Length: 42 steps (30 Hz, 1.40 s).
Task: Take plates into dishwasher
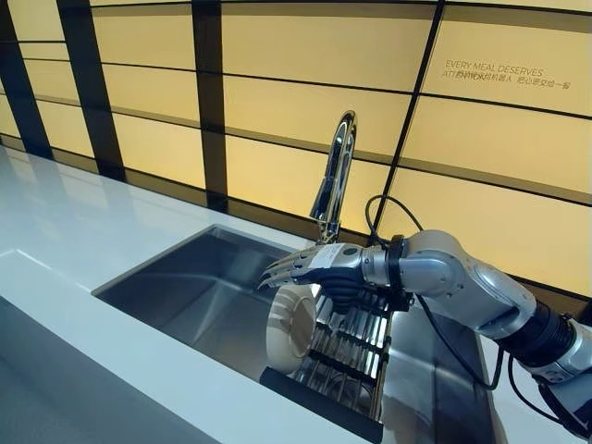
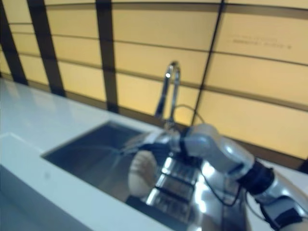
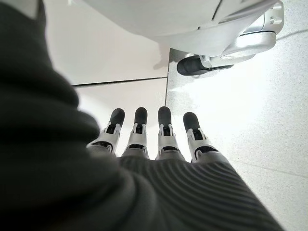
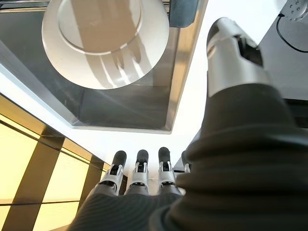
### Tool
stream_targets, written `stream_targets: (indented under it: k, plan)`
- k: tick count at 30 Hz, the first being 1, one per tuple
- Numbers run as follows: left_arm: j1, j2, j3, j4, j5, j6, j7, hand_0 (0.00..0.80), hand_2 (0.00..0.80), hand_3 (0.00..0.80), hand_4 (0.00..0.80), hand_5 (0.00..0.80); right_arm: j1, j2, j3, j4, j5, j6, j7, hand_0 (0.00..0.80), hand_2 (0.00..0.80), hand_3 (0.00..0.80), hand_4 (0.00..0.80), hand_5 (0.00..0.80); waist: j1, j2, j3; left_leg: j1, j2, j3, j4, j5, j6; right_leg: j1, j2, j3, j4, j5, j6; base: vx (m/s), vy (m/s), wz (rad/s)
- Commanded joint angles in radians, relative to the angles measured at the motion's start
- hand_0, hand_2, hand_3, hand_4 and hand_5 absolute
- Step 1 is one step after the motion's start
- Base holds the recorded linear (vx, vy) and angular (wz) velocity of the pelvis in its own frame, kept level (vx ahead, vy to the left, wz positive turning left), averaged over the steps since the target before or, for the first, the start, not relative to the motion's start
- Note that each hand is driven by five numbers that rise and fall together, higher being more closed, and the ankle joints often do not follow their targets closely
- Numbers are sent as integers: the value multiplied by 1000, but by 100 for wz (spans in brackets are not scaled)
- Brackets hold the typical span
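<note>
In the lower middle of the left eye view, a single white plate (image 1: 291, 326) stands on edge in the steel sink (image 1: 176, 291), leaning against a dark slatted drying rack (image 1: 347, 356) that spans the basin below the tall chrome faucet (image 1: 335, 176). The right robot hand (image 1: 319, 266) hovers just above the plate's upper rim with its fingers stretched out flat and apart, gripping nothing; its own wrist view confirms straight fingers with the plate seen face-on past them. The left robot hand (image 3: 154, 139) shows only in its own wrist view, fingers straight and relaxed over pale floor, holding nothing. No dishwasher shows in any view. The main risk appears to be the plate's poor footing: it balances on its rim, so a downward press from flat fingers could tip it off the rack and send it sliding or clattering onto the sink floor. A grasp closed on only the thin top edge could also slip, since the glazed surface looks smooth. The faucet stands close behind the forearm, so a hasty lift could knock into it.
</note>
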Motion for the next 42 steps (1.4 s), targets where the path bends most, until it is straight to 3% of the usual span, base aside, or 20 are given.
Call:
stream_targets:
  k: [1, 11, 24, 42]
  plan:
    - [-40, 14, -2, 67, 14, -9, 6, 0, 0, 0, 0, 0, -117, -22, 46, -15, 35, 41, 17, 0, 0, 0, 0, 0, 21, -51, -30, 2, -30, 60, -3, -25, 36, -2, -14, 2, 2, 13, 26, 26, 69, 0]
    - [-31, 10, -4, 80, 14, -6, 13, 0, 0, 0, 0, 0, -153, -5, 82, -1, 47, 40, 36, 0, 0, 0, 0, 0, 21, -70, -30, 7, -38, 67, -3, -36, 46, -11, -20, 18, 7, 20, 36, 29, 65, -2]
    - [-37, 39, -3, 84, 34, -3, 18, 0, 0, 0, 0, 0, -209, 56, 161, 91, 1, 60, -27, 0, 0, 0, 0, 0, 52, -124, 7, 18, -35, 63, -3, -49, 56, -12, -13, 25, 5, 32, 42, 14, 14, -2]
    - [-39, 78, 12, 47, 34, 13, 26, 0, 0, 0, 0, 0, -227, 120, 190, 200, -71, 23, -71, 0, 0, 0, 0, 0, 73, -112, 22, 35, -46, 52, 0, -64, 67, -4, -26, 21, 6, 36, 54, 13, 18, -1]
